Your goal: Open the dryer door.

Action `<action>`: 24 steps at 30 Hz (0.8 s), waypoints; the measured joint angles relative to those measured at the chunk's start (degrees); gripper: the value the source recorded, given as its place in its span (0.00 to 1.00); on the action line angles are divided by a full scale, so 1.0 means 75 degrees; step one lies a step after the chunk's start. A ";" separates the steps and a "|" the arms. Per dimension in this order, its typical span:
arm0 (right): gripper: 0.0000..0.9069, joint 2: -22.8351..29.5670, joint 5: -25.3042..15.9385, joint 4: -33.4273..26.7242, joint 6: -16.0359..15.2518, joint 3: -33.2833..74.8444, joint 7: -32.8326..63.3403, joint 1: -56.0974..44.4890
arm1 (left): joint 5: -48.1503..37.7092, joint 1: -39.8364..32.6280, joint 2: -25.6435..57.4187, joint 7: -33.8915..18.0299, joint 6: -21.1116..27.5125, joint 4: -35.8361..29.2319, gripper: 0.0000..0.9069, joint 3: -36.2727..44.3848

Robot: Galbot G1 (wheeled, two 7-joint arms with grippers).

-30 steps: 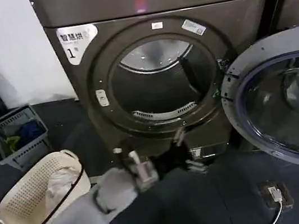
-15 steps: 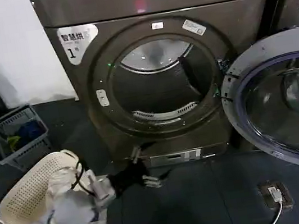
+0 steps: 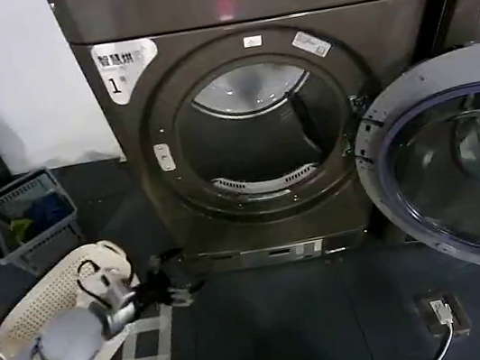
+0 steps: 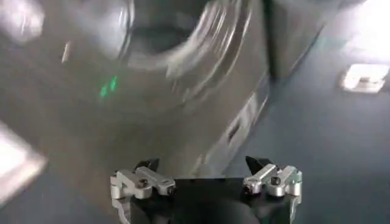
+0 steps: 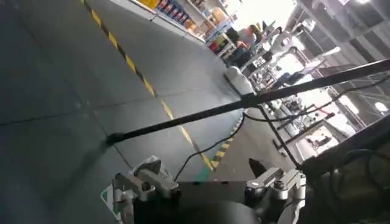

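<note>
The dryer door [image 3: 453, 166] stands swung wide open at my right, its grey inner face and bluish rim turned outward, clear of the round drum opening [image 3: 255, 132]. My left gripper [image 3: 172, 282] hangs low before the dryer's base, beside the cream laundry basket [image 3: 50, 306], fingers [image 4: 137, 182] spread apart and empty. My right gripper [image 5: 207, 179] points at bare floor, fingers apart too, gripping nothing.

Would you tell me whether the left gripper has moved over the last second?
Yes: the left gripper has pulled back leftward from below the dryer's drum opening toward the cream basket.
</note>
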 joint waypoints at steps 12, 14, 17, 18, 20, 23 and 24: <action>1.00 0.0056 0.0070 0.0251 -0.0101 -0.0143 -0.0075 0.0163 | -0.1449 0.0098 0.0154 -0.0135 0.2170 0.0714 1.00 -0.0803; 1.00 0.0072 0.0086 0.0317 -0.0131 -0.0165 -0.0080 0.0184 | -0.1668 0.0147 0.0178 -0.0161 0.2562 0.0716 1.00 -0.0977; 1.00 0.0074 0.0132 0.0400 -0.0169 -0.0175 -0.0085 0.0214 | -0.1859 0.0225 0.0249 -0.0203 0.2969 0.0750 1.00 -0.1265; 1.00 0.0075 0.0138 0.0422 -0.0172 -0.0179 -0.0091 0.0221 | -0.1922 0.0242 0.0263 -0.0244 0.2969 0.0769 1.00 -0.1352; 1.00 0.0082 0.0167 0.0480 -0.0180 -0.0181 -0.0100 0.0238 | -0.2012 0.0245 0.0296 -0.0321 0.2968 0.0822 1.00 -0.1506; 1.00 0.0116 0.0195 0.0563 -0.0198 -0.0181 -0.0122 0.0242 | -0.1991 0.0221 0.0367 -0.0331 0.2969 0.0930 1.00 -0.1664; 1.00 0.0128 0.0202 0.0586 -0.0206 -0.0182 -0.0134 0.0242 | -0.1966 0.0204 0.0396 -0.0322 0.2968 0.0968 1.00 -0.1704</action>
